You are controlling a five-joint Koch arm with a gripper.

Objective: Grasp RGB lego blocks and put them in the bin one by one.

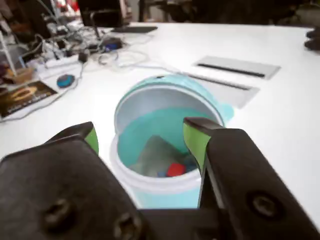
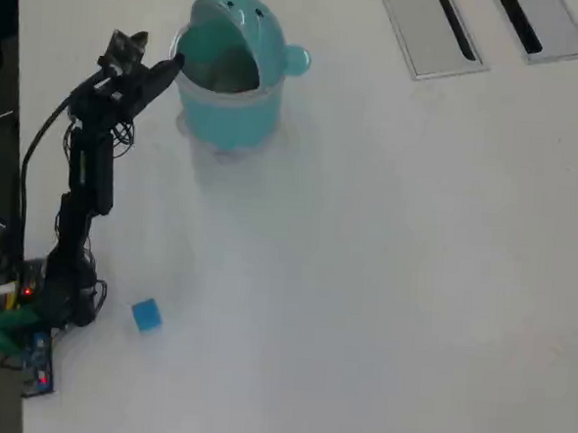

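Observation:
The teal whale-shaped bin [image 2: 226, 115] stands at the top left of the overhead view and fills the middle of the wrist view [image 1: 165, 192]. A red block [image 1: 175, 169] lies inside it, with a small bluish patch beside it that I cannot identify. A blue block [image 2: 147, 315] lies on the table near the arm's base. The yellow-green block is not in view. My gripper [image 1: 141, 132] is open and empty, with its green-padded jaws spread just over the bin's near rim. In the overhead view the gripper [image 2: 170, 69] is at the bin's left edge.
Two flat grey panels [image 2: 433, 34] [image 2: 536, 26] are set into the table at the back right. Cables and clutter [image 1: 65, 50] lie at the far left in the wrist view. The arm's base [image 2: 38, 304] sits at the table's left edge.

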